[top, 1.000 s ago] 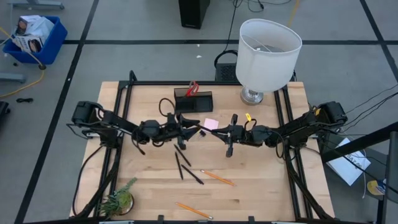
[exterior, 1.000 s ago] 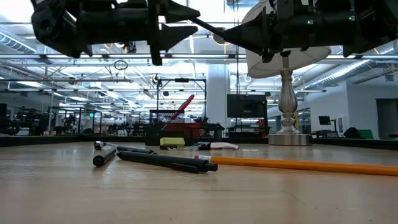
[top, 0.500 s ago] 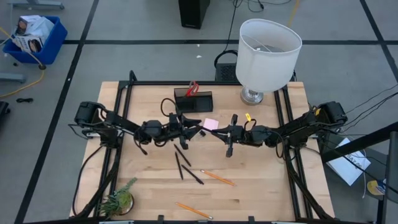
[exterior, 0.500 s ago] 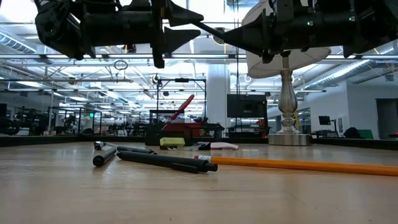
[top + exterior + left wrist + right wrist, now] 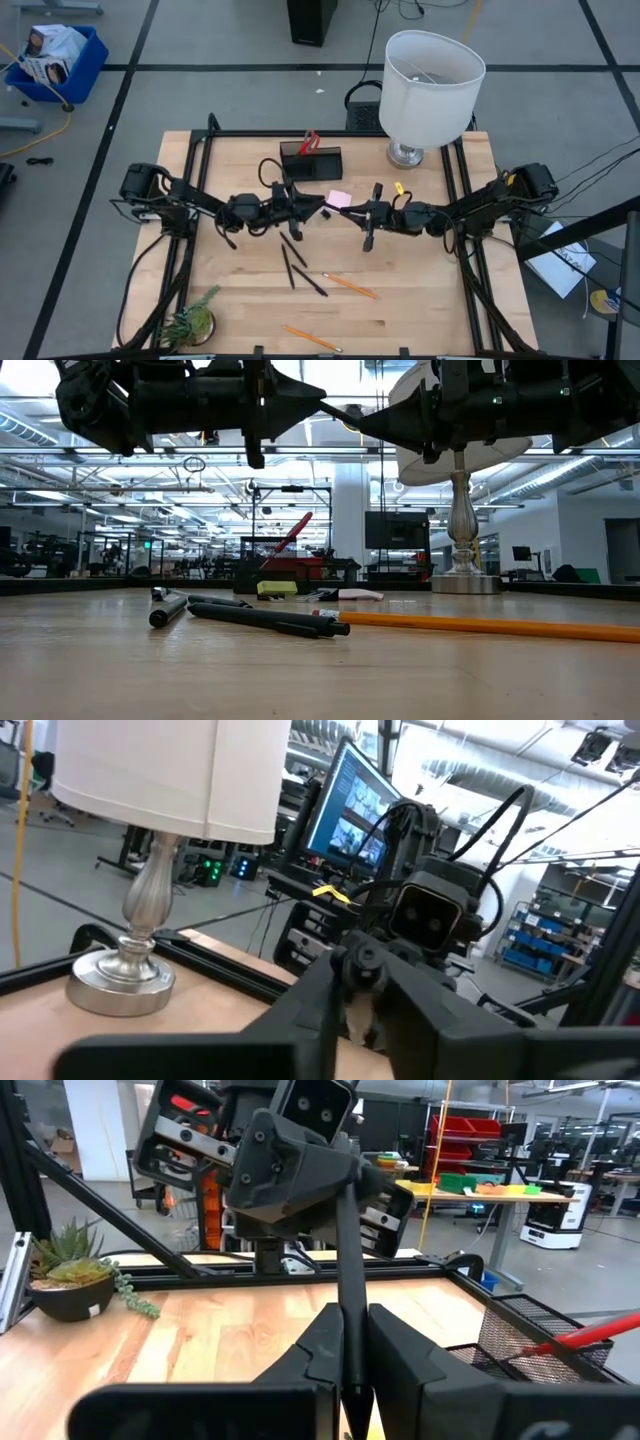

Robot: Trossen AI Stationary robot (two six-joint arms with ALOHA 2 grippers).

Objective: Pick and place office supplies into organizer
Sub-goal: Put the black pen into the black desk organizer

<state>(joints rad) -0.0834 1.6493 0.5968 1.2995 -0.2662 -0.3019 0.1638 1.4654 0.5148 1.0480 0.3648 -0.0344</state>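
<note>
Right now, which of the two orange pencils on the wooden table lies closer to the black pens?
The upper orange pencil, just right of the black pens. The other orange pencil lies apart, near the table's front edge.

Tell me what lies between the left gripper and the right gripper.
A black pen, held in the air by the right gripper with the left gripper shut on its other end; the low view shows it.
</note>
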